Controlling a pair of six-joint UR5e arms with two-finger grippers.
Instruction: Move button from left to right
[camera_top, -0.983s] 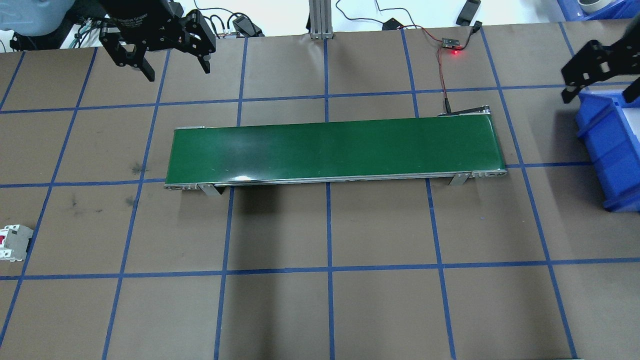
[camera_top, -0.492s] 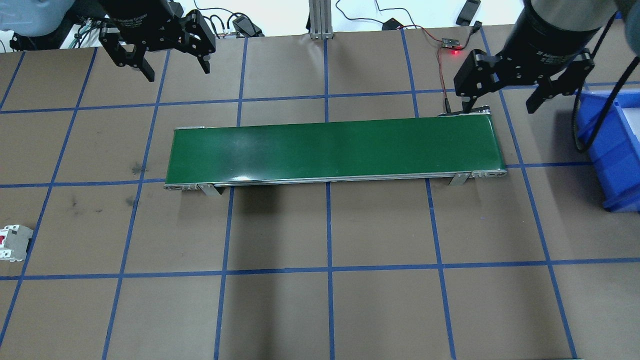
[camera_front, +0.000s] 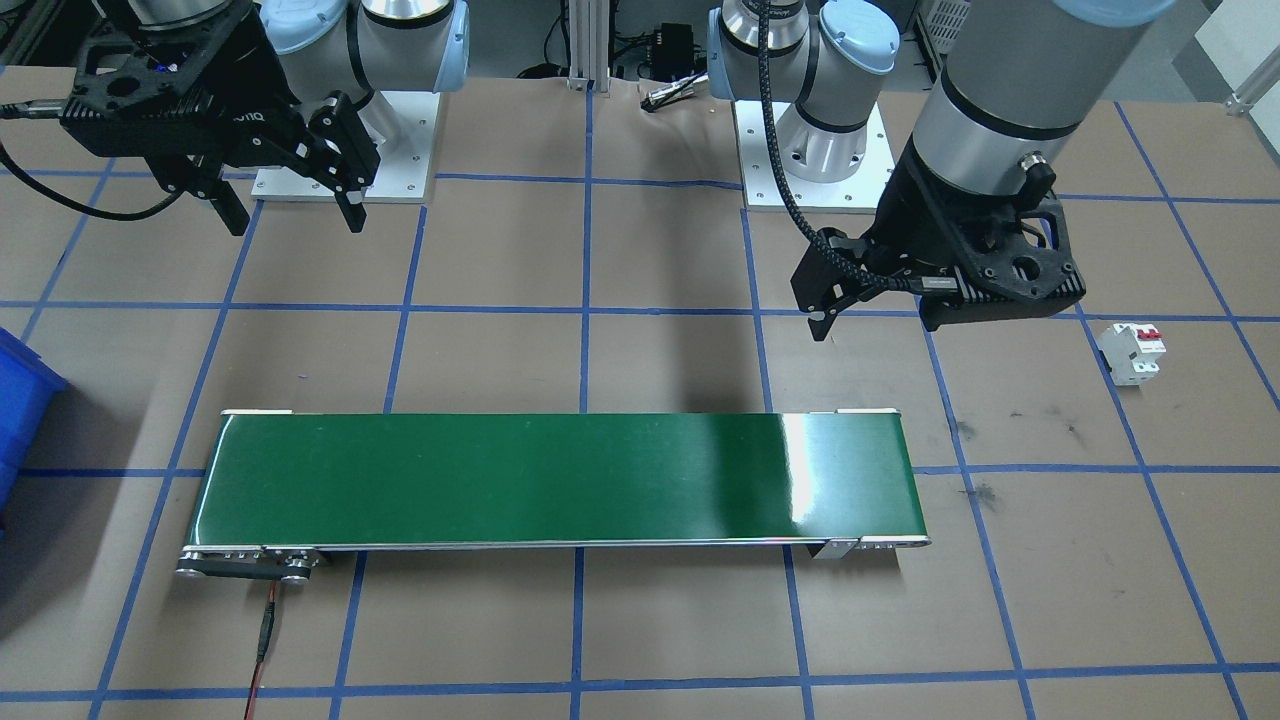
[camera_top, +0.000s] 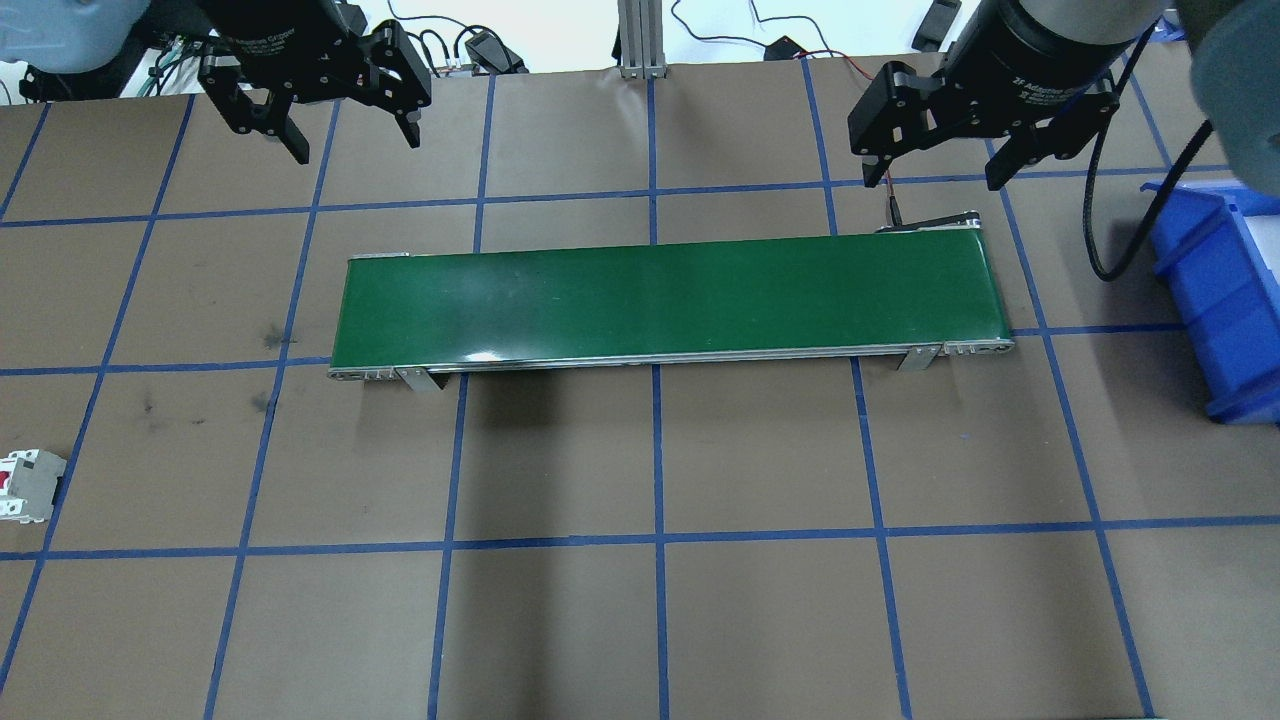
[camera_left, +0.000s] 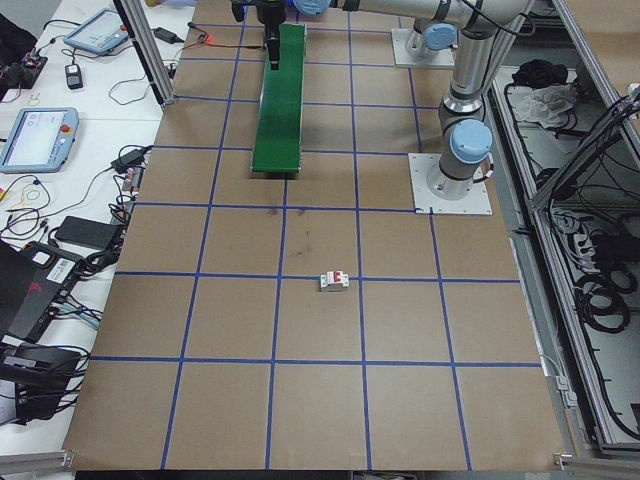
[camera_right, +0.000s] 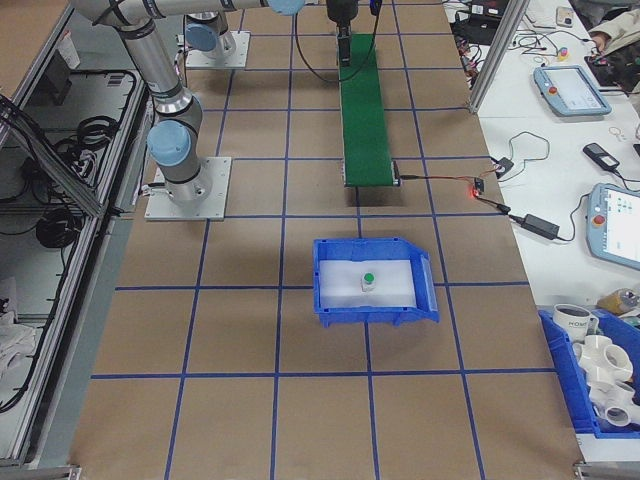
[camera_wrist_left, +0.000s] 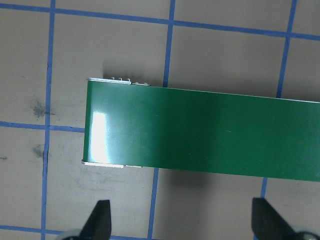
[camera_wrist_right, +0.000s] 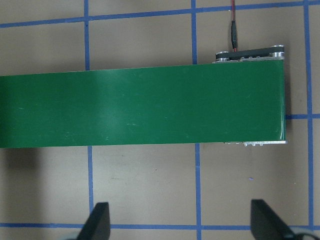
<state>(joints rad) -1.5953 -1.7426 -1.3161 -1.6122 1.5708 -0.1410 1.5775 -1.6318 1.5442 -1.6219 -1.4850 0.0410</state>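
The button (camera_right: 368, 279), a green cap on a pale base, stands inside the blue bin (camera_right: 375, 312) in the exterior right view; no other view shows it. My right gripper (camera_top: 932, 165) hangs open and empty beyond the far right end of the green belt (camera_top: 660, 300), left of the bin (camera_top: 1225, 320). Its wrist view looks down on the belt's right end (camera_wrist_right: 235, 100) between spread fingertips (camera_wrist_right: 98, 220). My left gripper (camera_top: 355, 148) hangs open and empty beyond the belt's far left end, and its wrist view shows that end (camera_wrist_left: 130, 125).
A white circuit breaker (camera_top: 25, 485) with red switches lies some way in from the table's left edge, well away from the belt. A red cable (camera_front: 262, 640) runs from the belt's motor end. Brown table with a blue tape grid surrounds the belt.
My right gripper has swung left from over the blue bin to beyond the belt's right end. The left gripper has not moved.
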